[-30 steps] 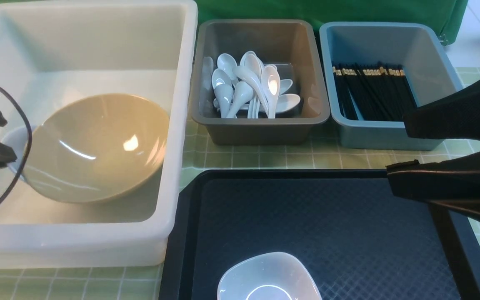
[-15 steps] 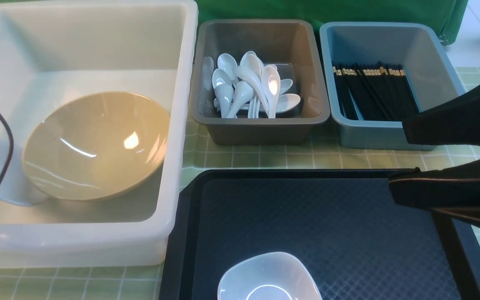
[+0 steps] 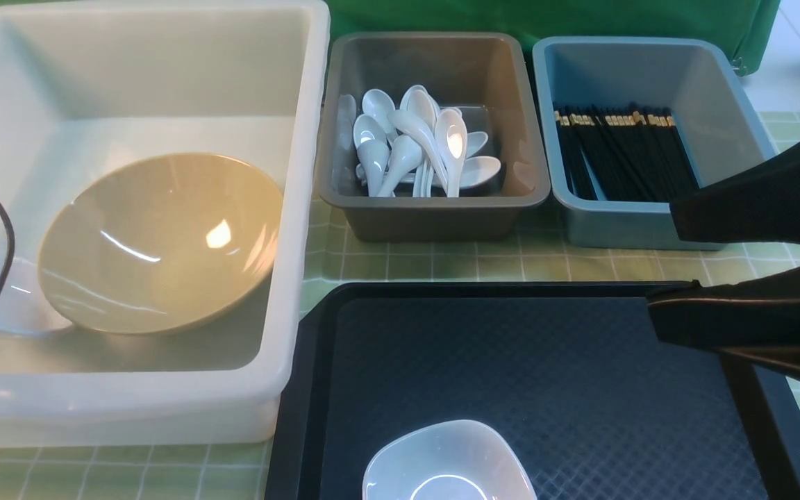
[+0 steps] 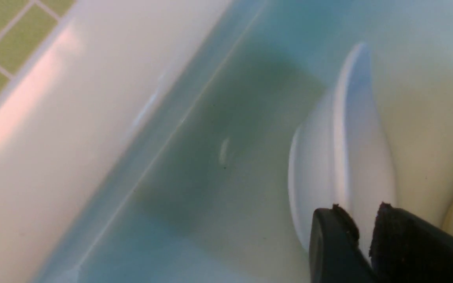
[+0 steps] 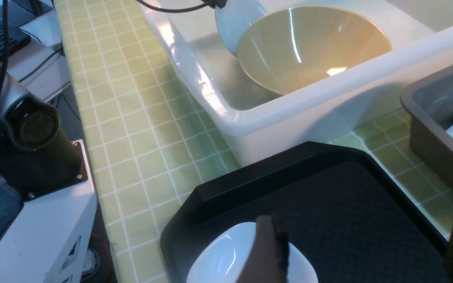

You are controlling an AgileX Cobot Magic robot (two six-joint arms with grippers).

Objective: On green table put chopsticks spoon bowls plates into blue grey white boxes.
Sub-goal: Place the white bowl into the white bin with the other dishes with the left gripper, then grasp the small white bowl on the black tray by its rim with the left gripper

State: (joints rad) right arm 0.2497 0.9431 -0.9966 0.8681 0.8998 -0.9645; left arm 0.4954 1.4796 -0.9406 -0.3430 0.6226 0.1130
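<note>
Where tan bowl (image 3: 160, 243) sits in white box (image 3: 310, 139), small bowl (image 3: 32, 312) tilted beside

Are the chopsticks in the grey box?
No, the grey box holds white spoons; the black chopsticks lie in the blue box.

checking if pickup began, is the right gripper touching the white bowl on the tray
Apart. Front view shows bare black tray between the right gripper and the white bowl.
</note>
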